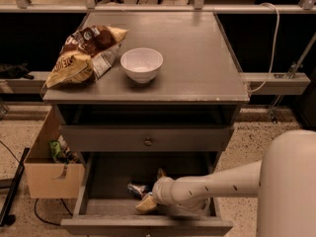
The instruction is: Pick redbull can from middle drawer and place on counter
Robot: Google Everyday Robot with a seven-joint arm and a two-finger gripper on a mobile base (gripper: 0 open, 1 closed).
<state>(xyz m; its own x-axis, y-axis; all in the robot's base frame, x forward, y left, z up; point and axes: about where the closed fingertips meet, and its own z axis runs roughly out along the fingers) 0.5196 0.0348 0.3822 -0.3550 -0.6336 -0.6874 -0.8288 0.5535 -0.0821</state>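
Note:
The redbull can (137, 189) lies on its side in the open middle drawer (106, 179), left of centre on the tray floor. My gripper (152, 189) reaches into the drawer from the right on a white arm. Its fingers are spread, one tan fingertip (146, 204) in front of the can and the other (160, 174) behind it. The can's right end sits between them; I cannot tell whether they touch it. The counter (197, 58) is the grey top of the cabinet above.
A white bowl (141, 64) and a chip bag (84, 53) sit on the counter's left half. A closed drawer front with a knob (148, 141) overhangs the open drawer. A cardboard box (49, 167) stands on the floor to the left. My white base (289, 186) fills the lower right.

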